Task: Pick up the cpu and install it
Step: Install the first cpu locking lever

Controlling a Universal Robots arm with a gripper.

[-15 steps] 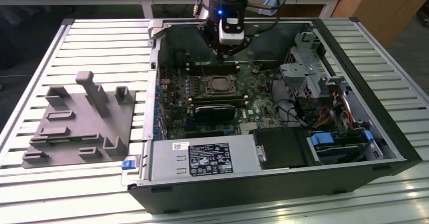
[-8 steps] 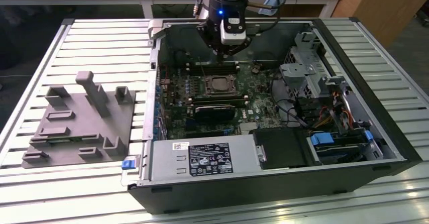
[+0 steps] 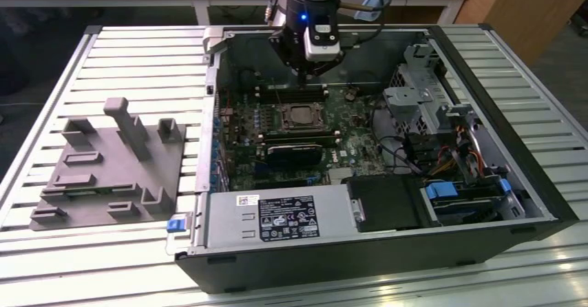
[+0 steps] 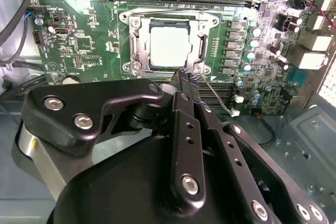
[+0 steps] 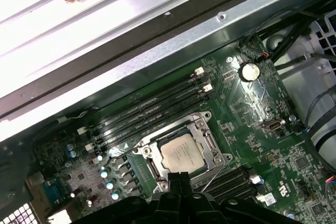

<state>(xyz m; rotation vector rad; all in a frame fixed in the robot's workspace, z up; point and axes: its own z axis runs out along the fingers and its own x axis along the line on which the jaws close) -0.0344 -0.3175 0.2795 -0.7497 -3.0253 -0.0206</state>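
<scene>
Black gripper (image 4: 185, 76) fingers sit pressed together, holding nothing, well above the socket frame's (image 4: 135, 45) edge. Seated flat within that frame on the motherboard (image 4: 79, 40) lies the cpu (image 4: 169, 45). Placement appears complete; the retention frame seems unlatched.

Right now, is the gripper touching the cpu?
No. In the second wrist view the gripper tip overlaps the socket frame's edge beside the cpu, which sits in the socket; the exterior view shows a gap between the tip and the cpu.
</scene>
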